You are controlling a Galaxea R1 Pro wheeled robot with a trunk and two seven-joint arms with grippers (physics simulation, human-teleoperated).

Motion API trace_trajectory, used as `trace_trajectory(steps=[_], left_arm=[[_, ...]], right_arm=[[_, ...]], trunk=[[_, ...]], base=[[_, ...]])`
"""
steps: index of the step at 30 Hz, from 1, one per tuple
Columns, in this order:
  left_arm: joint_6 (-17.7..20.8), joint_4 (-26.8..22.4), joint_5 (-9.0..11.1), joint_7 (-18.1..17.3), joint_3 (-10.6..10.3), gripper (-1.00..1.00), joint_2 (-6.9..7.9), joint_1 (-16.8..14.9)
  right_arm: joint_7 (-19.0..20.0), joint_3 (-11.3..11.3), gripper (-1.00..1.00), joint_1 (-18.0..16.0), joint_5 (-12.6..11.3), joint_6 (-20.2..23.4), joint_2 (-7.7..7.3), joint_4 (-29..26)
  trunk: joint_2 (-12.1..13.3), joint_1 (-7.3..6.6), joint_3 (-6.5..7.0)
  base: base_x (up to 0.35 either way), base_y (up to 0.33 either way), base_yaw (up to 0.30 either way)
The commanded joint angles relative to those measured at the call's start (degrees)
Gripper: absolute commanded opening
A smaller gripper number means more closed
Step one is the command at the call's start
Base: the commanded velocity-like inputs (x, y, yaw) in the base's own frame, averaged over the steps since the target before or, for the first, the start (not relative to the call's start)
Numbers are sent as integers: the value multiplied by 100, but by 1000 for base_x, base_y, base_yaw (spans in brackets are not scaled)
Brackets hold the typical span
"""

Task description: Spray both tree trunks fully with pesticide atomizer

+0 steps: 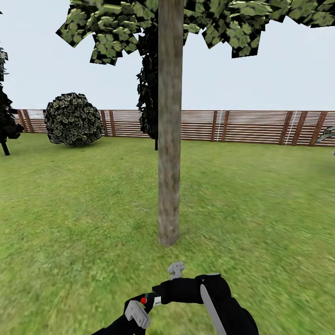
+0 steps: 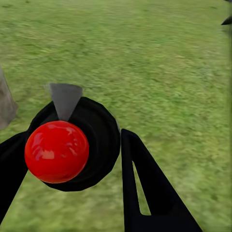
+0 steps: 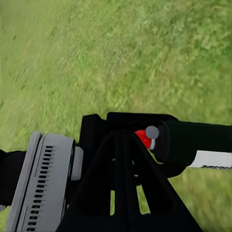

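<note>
One tree trunk point(image 1: 169, 125) stood upright on the lawn point(image 1: 70, 209), before one slatted fence point(image 1: 251, 125). One pesticide atomizer point(image 1: 179, 291) lay low and central, clamped in the left gripper point(image 2: 72, 154); the right gripper point(image 3: 123, 159) was closed and empty.

Black, angular arm links carry a grey ribbed wrist plate point(image 3: 41, 181) and thin black end-effector fingers point(image 2: 154, 193).

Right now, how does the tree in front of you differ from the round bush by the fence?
The tree has a tall, bare grey-brown trunk with leaves high overhead; the bush is low, rounded and leafy to the ground. The tree stands near, mid-lawn; the bush sits far back against the fence. Both have blocky green foliage.
</note>
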Motion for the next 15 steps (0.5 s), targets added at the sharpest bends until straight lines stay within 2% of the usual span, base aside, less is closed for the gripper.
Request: trace_trajectory(steps=[1, 15], left_arm=[[-26, -3, -3, 2, -15, -100, 4, -3], [-21, -132, 4, 3, -32, -100, 13, 6]], right_arm=[[-27, -1, -100, -2, -57, 46, 1, 5], [-23, 1, -100, -2, -57, 46, 1, 41]], trunk=[[-4, 2, -2], [-4, 2, -2]], base=[[0, 0, 0], [0, 0, 0]])
